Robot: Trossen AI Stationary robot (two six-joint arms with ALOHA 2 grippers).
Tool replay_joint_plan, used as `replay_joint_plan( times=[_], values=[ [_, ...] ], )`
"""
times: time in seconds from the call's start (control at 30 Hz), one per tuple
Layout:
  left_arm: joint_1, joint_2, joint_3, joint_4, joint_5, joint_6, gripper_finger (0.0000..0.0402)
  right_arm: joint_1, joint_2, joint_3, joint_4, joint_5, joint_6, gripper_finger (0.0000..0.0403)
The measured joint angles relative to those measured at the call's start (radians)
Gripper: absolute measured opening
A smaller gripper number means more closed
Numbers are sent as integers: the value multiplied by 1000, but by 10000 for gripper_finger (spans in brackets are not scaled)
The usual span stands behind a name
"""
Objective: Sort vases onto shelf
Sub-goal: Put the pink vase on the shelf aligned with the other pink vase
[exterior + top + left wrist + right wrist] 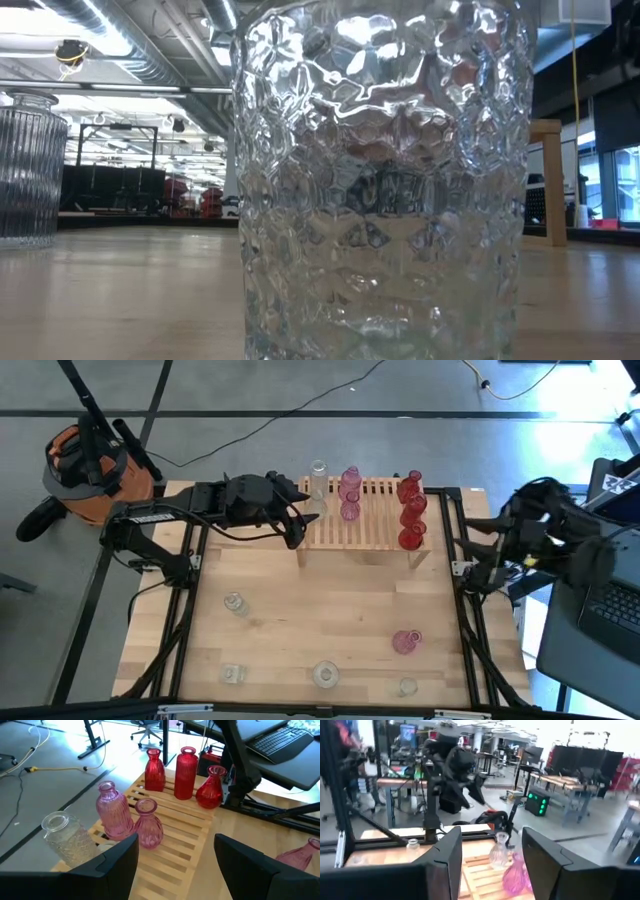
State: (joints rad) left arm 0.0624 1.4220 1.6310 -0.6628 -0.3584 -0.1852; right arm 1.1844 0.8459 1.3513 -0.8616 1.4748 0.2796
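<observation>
The shelf (365,525) sits at the upper centre of the high view, a slatted light-wood rack at the table's far edge. At its left end stand two clear vases (318,482); just right of those are two pink vases (349,493), one before the other. Three red vases (411,512) line the rack's right end.

The left gripper (297,520) hangs just beside the shelf's left end, its fingers spread wide with nothing between them. In the left wrist view those dark fingers (120,862) frame the slats, with a clear textured vase (67,839), the pink pair (116,810) and the red three (185,774) all upright on the rack.

The right gripper (492,865) is held off the right edge of the table, at the right of the high view; its fingers stand partly apart and hold nothing.

Still on the tabletop (320,610): a pink vase standing upright at lower right, one clear vase at centre left (235,603), and three more clear ones along the bottom edge (326,675). A clear dimpled vase (385,180) fills the low view.
</observation>
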Motion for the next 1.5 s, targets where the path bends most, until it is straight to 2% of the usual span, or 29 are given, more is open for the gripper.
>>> replay_joint_plan(
  times=[0.1,0.17,0.3,0.37,0.43,0.5,0.63,0.8,0.9,1.0,1.1,1.2,1.37,1.5],
  values=[
    [0,0,0,0,-15,0,250,34,-76,-116,34,-56,109,154],
    [0,0,0,1,-31,0,250,25,-102,-164,171,-145,67,154],
    [1,0,0,10,-62,-30,250,-95,-74,-190,652,-309,-320,154],
    [1,0,0,19,-78,-49,250,-175,-39,-179,919,-516,-541,154],
    [1,0,1,35,-97,-68,250,-255,6,-147,1063,-738,-677,154],
    [1,0,1,42,-117,-76,250,-346,45,-89,1033,-877,-727,154],
    [1,0,1,65,-149,-84,250,-567,85,32,760,-1106,-711,154],
    [1,0,1,88,-149,-163,250,-910,101,114,714,-1501,-779,154],
    [-1,0,1,89,-148,-209,250,-1120,75,130,574,-1663,-754,154],
    [-12,0,1,89,-148,-233,250,-1269,12,108,425,-1747,-710,154],
    [-25,0,1,89,-149,-232,250,-1344,-108,71,344,-1754,-656,154],
    [-33,0,1,88,-153,-232,250,-1369,-252,13,263,-1726,-565,154],
    [-30,0,1,83,-163,-225,250,-1369,-499,-157,196,-1688,-292,154],
    [-15,0,1,67,-172,-224,250,-1369,-656,-359,184,-1734,-60,154]
  ],
)
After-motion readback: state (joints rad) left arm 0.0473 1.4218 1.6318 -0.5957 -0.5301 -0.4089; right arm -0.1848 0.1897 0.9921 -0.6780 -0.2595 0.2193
